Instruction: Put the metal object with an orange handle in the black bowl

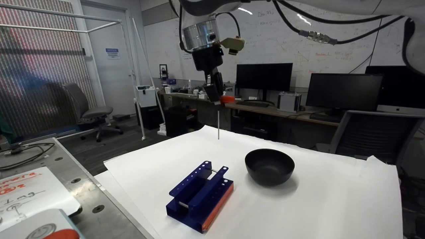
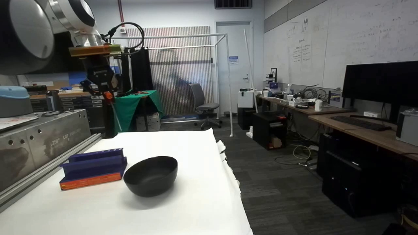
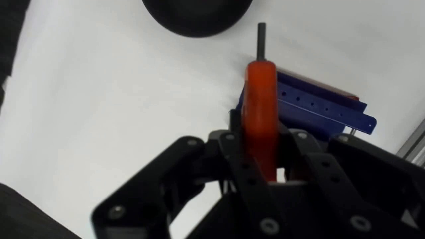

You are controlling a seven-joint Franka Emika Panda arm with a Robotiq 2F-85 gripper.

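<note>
Orange-handled rod (image 3: 261, 99): probably light, stiff; your hand (image 3: 260, 131) grips its handle (image 2: 108, 95), best there (bowl (image 3: 197, 20) at eleven o'clock, wrist view).

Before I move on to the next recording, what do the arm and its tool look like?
The arm is smooth and rounded, whitish with dark parts, with a shiny silver cylinder toward its end. Black cables loop along it, one with a silver connector. A flat orange-yellow plate sits above the tool, which is black, angular and jointed, with silvery screw heads.
</note>
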